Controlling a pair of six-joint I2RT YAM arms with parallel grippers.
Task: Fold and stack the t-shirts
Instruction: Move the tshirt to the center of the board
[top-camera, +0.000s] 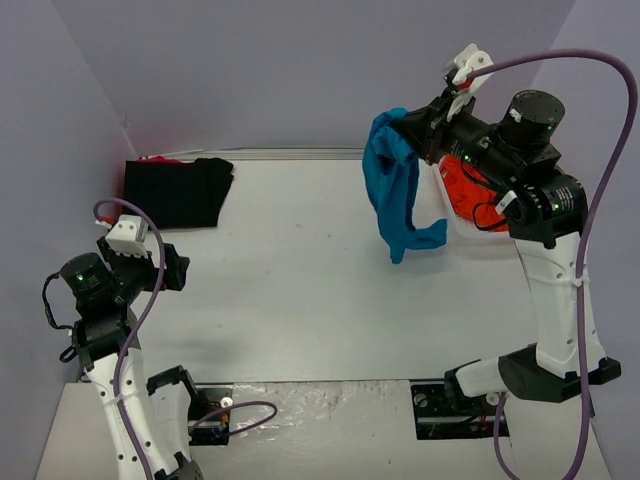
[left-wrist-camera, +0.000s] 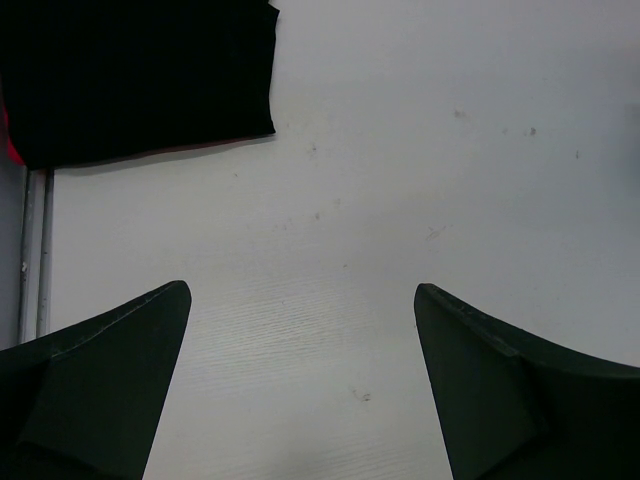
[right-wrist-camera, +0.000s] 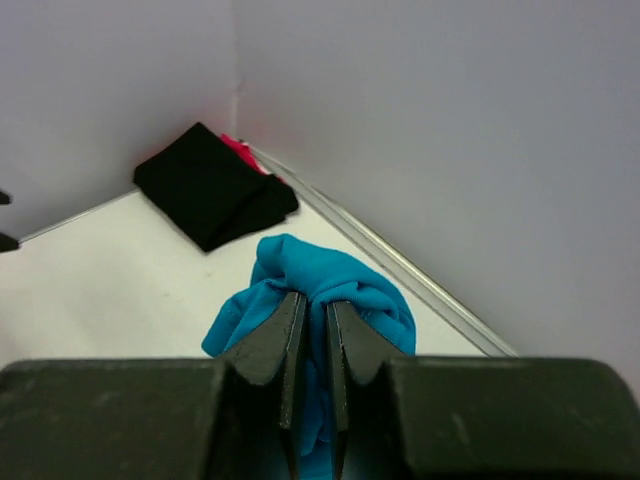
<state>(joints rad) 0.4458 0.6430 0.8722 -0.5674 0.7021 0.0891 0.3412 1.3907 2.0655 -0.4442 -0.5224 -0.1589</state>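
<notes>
**Fig. Teal shirt lifted; fold not yet begun.**

Top view: the teal-blue t-shirt (top-camera: 392, 185) is held aloft in the upper right of the frame. It is bunched and hangs clear of the white counter (top-camera: 300, 290), w/ a loose end curling out at its bottom.

Right-wrist view: the right fingers (right-wrist-camera: 283, 335) are seen clenched on a gathered fold of the teal cloth. They are nearly closed, w/ fabric bulging beyond the tips.

The left fingers (left-wrist-camera: 140, 340) are seen spread wide over bare counter at lower left of the top view, w/ nothing between them.

The black t-shirt (top-camera: 178, 192) lies folded flat at upper left, near the back wall (top-camera: 300, 70). A red-pink edge (right-wrist-camera: 236, 148) shows under it; the item can't be identified.

An orange t-shirt (top-camera: 462, 188) is glimpsed behind the right arm (top-camera: 545, 260). It is mostly hidden, so its state can't be told.

Risks (judged):
- The shirt is held by a random bunch, not by a shoulder or hem. If lowered as is, it would likely land crumpled & need re-spreading before any fold.
- The grip is narrow, so a fast swing could let the cloth slip out.
- The dangling tail could catch on the right arm or drag the orange shirt.
- The left arm (top-camera: 110, 330) is well apart from the shirt, so a 2-handed spread would call for a long reach. A mis-aimed pinch could take 2 layers.
</notes>
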